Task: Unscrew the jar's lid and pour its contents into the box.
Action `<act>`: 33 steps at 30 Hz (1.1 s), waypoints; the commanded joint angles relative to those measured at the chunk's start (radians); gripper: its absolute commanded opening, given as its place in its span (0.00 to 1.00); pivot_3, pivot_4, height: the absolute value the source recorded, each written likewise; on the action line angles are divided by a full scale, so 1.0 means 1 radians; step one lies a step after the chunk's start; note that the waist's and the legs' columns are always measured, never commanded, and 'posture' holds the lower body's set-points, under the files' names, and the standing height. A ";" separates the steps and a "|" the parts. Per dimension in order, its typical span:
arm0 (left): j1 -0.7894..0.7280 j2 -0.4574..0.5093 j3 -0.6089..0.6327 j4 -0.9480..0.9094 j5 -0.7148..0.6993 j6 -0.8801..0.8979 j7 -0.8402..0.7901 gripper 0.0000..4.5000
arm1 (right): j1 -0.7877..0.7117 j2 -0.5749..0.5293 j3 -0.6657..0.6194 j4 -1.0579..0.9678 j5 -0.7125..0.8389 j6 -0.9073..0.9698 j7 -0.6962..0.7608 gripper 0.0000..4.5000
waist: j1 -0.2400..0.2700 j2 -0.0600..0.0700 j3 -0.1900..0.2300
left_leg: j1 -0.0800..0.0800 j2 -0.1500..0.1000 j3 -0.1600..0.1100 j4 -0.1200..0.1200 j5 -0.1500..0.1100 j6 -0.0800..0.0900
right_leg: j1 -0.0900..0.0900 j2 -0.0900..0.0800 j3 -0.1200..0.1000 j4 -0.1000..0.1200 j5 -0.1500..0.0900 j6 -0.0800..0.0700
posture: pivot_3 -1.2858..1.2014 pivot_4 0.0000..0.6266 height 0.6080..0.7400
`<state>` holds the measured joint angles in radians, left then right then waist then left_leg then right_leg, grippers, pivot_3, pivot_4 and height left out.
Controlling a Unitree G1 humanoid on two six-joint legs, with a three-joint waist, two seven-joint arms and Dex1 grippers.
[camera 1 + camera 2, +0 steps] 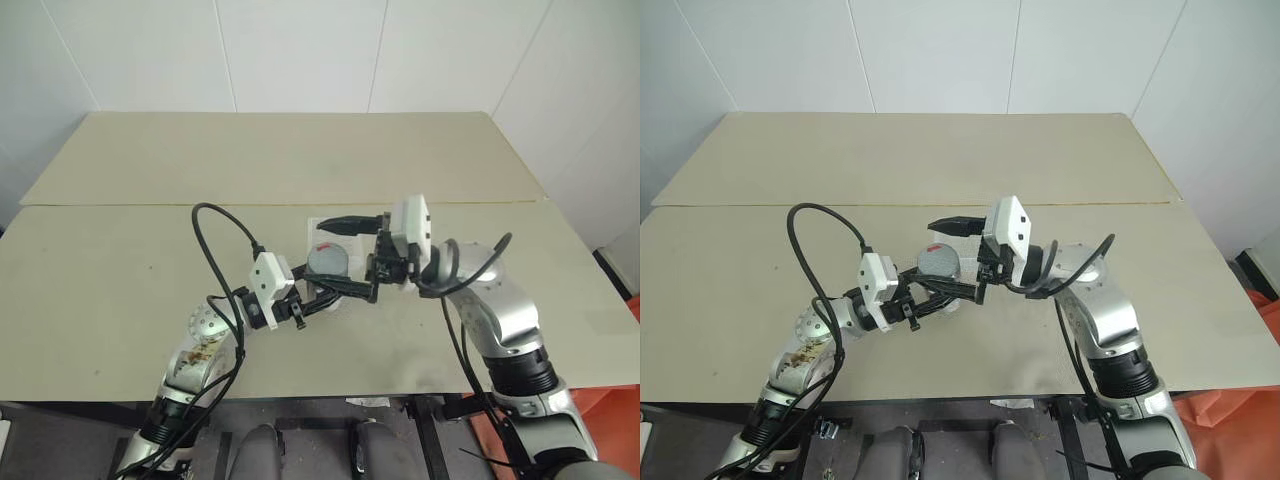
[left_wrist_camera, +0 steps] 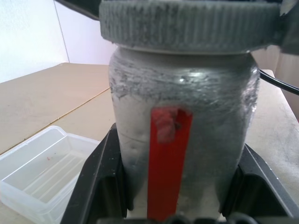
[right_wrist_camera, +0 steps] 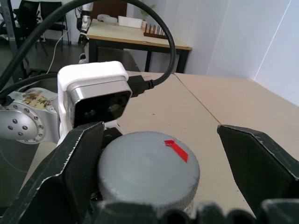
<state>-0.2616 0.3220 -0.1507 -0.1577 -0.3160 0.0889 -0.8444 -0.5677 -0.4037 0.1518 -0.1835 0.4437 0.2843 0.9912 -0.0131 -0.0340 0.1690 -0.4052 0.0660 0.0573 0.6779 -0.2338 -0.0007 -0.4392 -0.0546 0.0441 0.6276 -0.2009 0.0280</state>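
My left gripper (image 1: 340, 288) is shut on the jar (image 2: 180, 140), a silvery jar with a red strip, and holds it upright above the table. Its black fingers (image 2: 96, 186) press both sides of the body. The grey ribbed lid (image 3: 149, 168), with a small red mark on top, sits on the jar. My right gripper (image 3: 159, 133) is open, with one finger on each side of the lid and a gap to it on at least one side. The clear box (image 2: 42, 179) lies on the table just past the jar (image 1: 328, 262). The contents are hidden inside the jar.
The beige table (image 1: 120, 290) stretches wide on both sides, with a seam (image 1: 150, 204) running across behind the box. A black cable (image 1: 215, 255) loops over my left arm. White walls stand behind the table.
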 commanded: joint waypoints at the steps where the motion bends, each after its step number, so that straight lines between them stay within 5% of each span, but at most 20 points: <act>1: 0.006 -0.003 0.001 -0.028 -0.009 -0.027 -0.004 0.44 | -0.013 -0.008 -0.030 0.006 -0.005 -0.042 0.004 1.00 | 0.000 0.000 0.000 | 0.000 0.000 0.000 0.000 0.000 0.000 | 0.000 0.000 0.000 0.000 0.000 0.000 | 0.52 0.24 1.00; 33: -0.001 0.002 0.001 -0.007 -0.017 -0.035 -0.037 0.44 | 0.142 -0.233 -0.159 -0.071 0.069 -0.024 0.138 1.00 | 0.000 0.000 0.000 | 0.000 0.000 0.000 0.000 0.000 0.000 | 0.000 0.000 0.000 0.000 -0.001 0.001 | 0.52 0.24 1.00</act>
<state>-0.2556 0.3250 -0.1536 -0.1462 -0.3196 0.0701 -0.8786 -0.4284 -0.6216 0.0253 -0.1982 0.4665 0.2547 1.1013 -0.0128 -0.0341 0.1690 -0.4049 0.0659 0.0572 0.6778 -0.2338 -0.0007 -0.4390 -0.0546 0.0442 0.6277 -0.2016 0.0291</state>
